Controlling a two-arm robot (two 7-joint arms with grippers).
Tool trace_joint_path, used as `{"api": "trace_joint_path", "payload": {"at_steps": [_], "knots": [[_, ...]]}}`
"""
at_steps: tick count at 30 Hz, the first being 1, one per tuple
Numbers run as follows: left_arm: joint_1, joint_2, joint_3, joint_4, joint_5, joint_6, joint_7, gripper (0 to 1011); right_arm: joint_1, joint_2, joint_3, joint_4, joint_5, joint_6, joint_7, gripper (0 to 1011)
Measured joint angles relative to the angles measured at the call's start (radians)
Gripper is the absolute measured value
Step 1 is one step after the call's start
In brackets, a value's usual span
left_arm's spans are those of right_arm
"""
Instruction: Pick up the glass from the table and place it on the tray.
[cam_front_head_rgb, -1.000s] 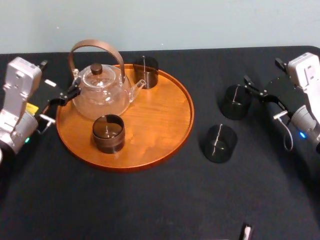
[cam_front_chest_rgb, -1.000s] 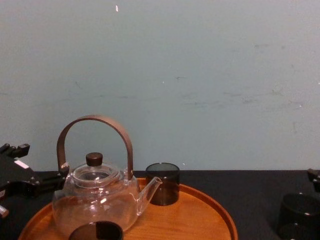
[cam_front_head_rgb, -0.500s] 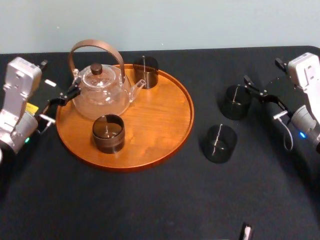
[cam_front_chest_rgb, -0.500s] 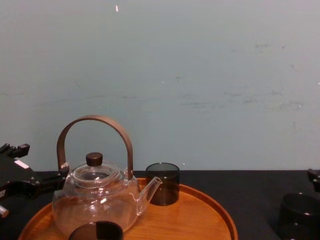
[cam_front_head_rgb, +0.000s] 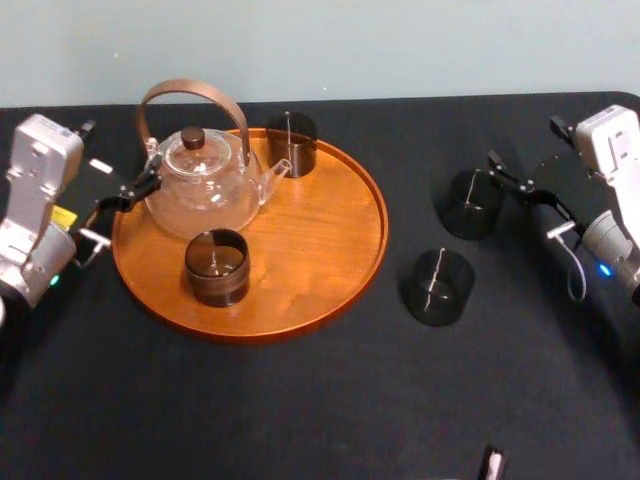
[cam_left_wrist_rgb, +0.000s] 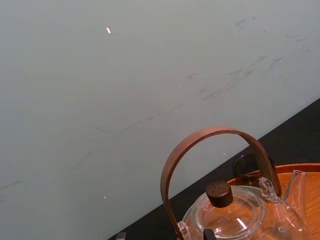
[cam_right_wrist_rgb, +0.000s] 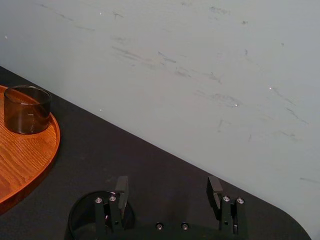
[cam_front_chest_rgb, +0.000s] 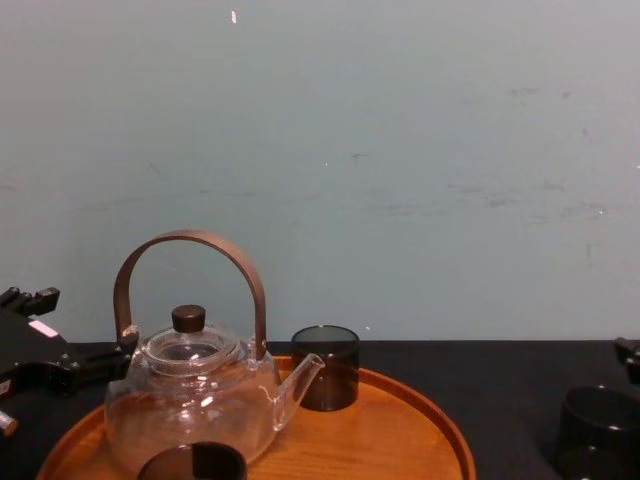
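Note:
Two dark smoked glasses stand on the black table (cam_front_head_rgb: 300, 400): a far glass (cam_front_head_rgb: 471, 203) (cam_right_wrist_rgb: 85, 217) (cam_front_chest_rgb: 600, 432) and a near glass (cam_front_head_rgb: 438, 286). My right gripper (cam_front_head_rgb: 527, 146) (cam_right_wrist_rgb: 168, 189) hovers open just right of the far glass, one finger (cam_right_wrist_rgb: 121, 188) by its rim, touching nothing. The round orange-brown tray (cam_front_head_rgb: 320, 240) (cam_front_chest_rgb: 400, 440) holds a glass teapot (cam_front_head_rgb: 200, 182) (cam_left_wrist_rgb: 235, 220) and two more dark glasses (cam_front_head_rgb: 291, 143) (cam_front_head_rgb: 216, 267). My left gripper (cam_front_head_rgb: 120, 156) (cam_front_chest_rgb: 60, 340) stays open and idle at the tray's left edge, beside the teapot.
The teapot's tall brown handle (cam_front_chest_rgb: 190, 290) arches above the tray's left half. The tray's front right part is bare wood. A pale wall (cam_front_chest_rgb: 400, 150) runs behind the table's far edge. A small object (cam_front_head_rgb: 492, 465) sits at the table's front.

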Motion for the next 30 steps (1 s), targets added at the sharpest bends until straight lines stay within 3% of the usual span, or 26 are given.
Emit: {"api": "trace_joint_path", "payload": {"at_steps": [5,11,14,20,30], "knots": [[0.000,0.000,0.000,0.000,0.000,0.000,0.000,1001,0.000,0.000,0.000,0.000,0.000,0.000,0.000,1002],[0.000,0.000,0.000,0.000,0.000,0.000,0.000,1001,-0.017,0.009,0.025,-0.015,0.043,-0.011,0.070,1002],[0.000,0.000,0.000,0.000,0.000,0.000,0.000,1001,-0.057,0.022,0.041,-0.074,0.081,-0.002,0.109,1002],[0.000,0.000,0.000,0.000,0.000,0.000,0.000,1001,-0.146,0.055,0.056,-0.204,0.092,0.030,0.126,1002],[0.000,0.000,0.000,0.000,0.000,0.000,0.000,1001,-0.303,0.089,0.083,-0.361,0.105,0.041,0.130,1002]]}}
